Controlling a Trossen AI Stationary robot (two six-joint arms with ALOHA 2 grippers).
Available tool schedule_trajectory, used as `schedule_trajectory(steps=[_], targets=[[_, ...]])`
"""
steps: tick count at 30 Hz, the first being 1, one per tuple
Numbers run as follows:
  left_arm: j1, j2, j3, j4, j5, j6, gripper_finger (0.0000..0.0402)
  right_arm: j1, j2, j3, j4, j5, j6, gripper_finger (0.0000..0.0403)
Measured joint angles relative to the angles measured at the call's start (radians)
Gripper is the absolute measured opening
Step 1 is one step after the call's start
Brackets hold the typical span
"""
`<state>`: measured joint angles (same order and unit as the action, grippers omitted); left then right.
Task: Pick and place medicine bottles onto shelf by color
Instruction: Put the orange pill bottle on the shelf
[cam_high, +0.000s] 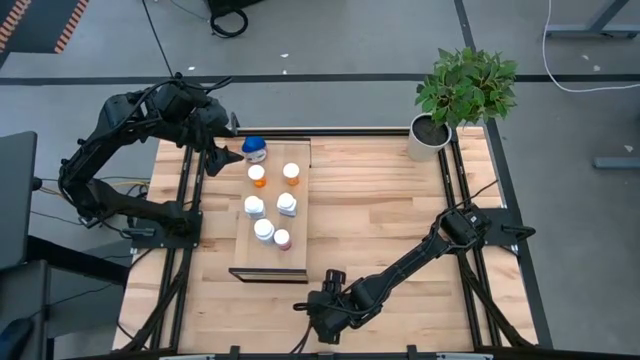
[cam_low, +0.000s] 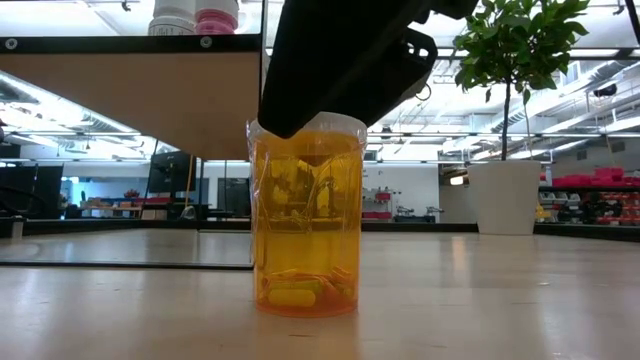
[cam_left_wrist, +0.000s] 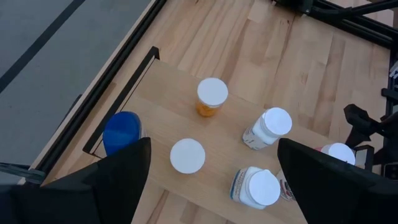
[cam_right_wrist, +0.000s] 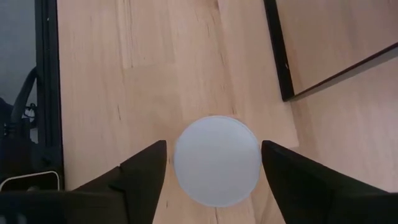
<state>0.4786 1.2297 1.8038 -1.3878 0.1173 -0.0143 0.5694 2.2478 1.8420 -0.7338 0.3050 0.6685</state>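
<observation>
orange pill bottle (cam_low: 306, 215): translucent, white cap, pills seen at bottom, upright on worktop (cam_high: 400, 220) near front edge, off the shelf (cam_high: 300, 165) | right gripper (cam_right_wrist: 214, 165): fingers flanking the cap, contact possibly made, not certain | left gripper (cam_left_wrist: 211, 171): wide, over shelf's bottles

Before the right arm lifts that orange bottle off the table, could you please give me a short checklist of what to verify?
1. Right end effector centred over the orange bottle: ok.
2. Fingers firmly closed on its white cap: cannot tell.
3. Bottle upright on the table: ok.
4. Free space on the shelf beside the other bottles: ok.
5. Left end effector open above the shelf's far end, away from the pick: ok.
</observation>
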Motion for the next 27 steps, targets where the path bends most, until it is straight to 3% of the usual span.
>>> schedule_trajectory(steps=[9, 19, 27], targets=[[0.0, 0.0, 0.0, 0.0, 0.0, 0.001, 0.0355, 0.0, 0.0, 0.0, 0.0, 0.0, 0.0, 0.023], [0.0, 0.0, 0.0, 0.0, 0.0, 0.002, 0.0355, 0.0, 0.0, 0.001, 0.0, 0.0, 0.014, 0.0227], [0.0, 0.0, 0.0, 0.0, 0.0, 0.002, 0.0355, -0.004, 0.002, 0.082, -0.091, -0.004, 0.039, 0.0226]])
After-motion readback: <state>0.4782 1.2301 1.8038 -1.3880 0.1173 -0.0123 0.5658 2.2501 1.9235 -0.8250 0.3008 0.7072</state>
